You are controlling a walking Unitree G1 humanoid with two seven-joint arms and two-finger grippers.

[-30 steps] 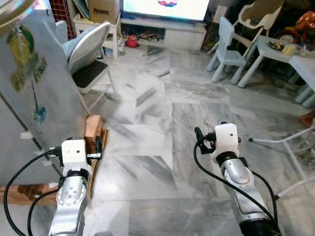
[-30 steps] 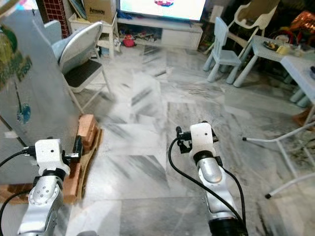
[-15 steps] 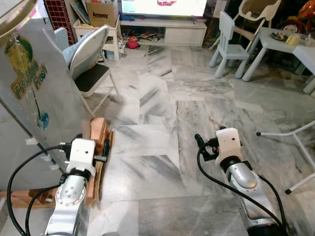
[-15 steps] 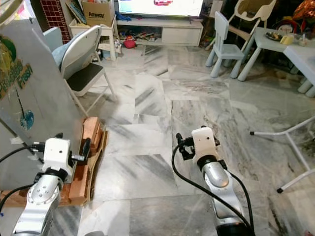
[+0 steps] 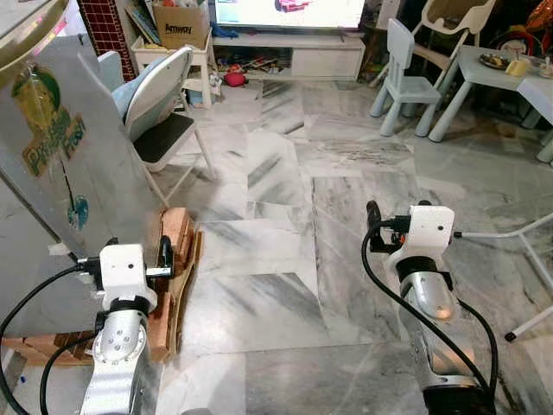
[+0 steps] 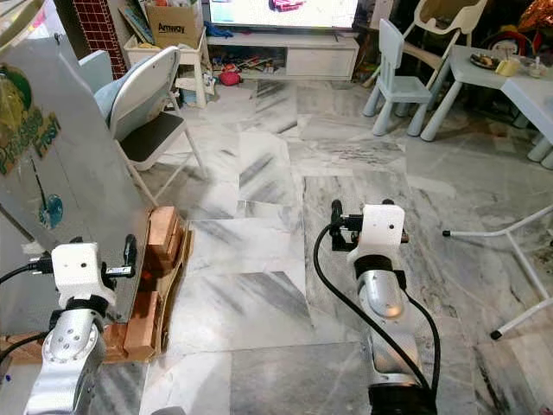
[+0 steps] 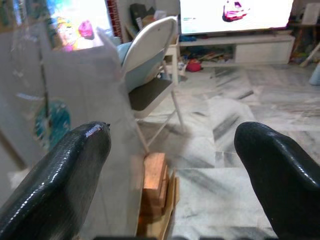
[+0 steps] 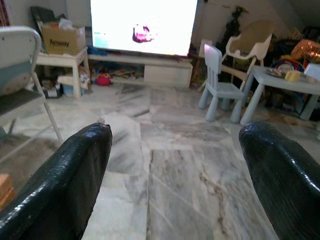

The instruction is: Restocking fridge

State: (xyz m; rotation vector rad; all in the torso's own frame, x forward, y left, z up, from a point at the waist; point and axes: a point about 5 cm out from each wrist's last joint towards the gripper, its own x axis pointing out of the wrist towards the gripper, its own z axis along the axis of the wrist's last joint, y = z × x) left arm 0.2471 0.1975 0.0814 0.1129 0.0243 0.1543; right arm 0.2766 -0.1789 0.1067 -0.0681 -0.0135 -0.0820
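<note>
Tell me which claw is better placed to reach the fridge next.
Left. The left claw hangs open right beside the fridge, close to its grey side. The right claw, also open, is out over the marble floor, well away from it.

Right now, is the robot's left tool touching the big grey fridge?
Cannot tell. In the left eye view the left tool overlaps the fridge's edge; the left wrist view shows no plain contact or gap.

Two silver arms, white wrist blocks, looping black cables, glossy black jaws.
</note>
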